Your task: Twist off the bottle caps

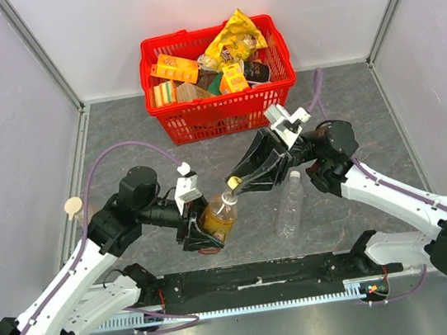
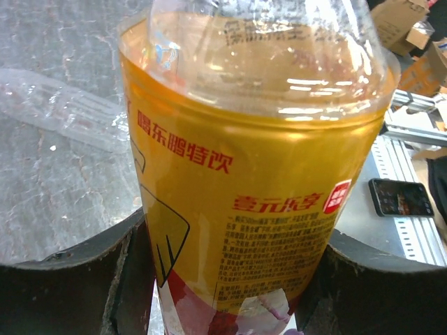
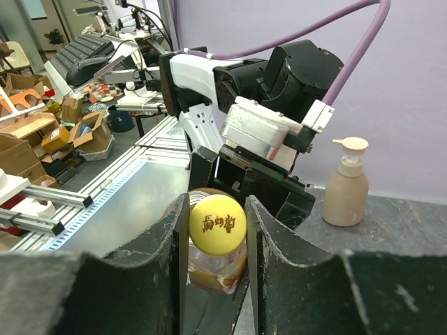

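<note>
The yellow cap [image 3: 217, 223] is pinched between the fingers of the right gripper [image 1: 241, 183]. The jaws are narrow and press it at 3 and 9 o'clock in the right wrist view, with the cap's printed top facing that camera. The cap is off its bottle [image 1: 216, 218]. The left gripper [image 1: 206, 235] holds that bottle tilted, with its jaws part-closed round the labelled body.

From above, the bottle's long axis runs from 7 o'clock, at the left gripper, to 1 o'clock, at the cap. The right gripper meets the cap from about 2 o'clock, so nearly end-on. The turn hung on that line-up. With the wrist close to in line with the neck, rolling the right wrist could spin the cap while the left arm anchored the body. Any offset might have let the cap slip in the fingers or twisted the bottle in the left jaws.

A clear bottle [image 1: 289, 204] lies on the table [image 1: 119, 132] just at 3 o'clock of the held one. Its cap is white
</note>
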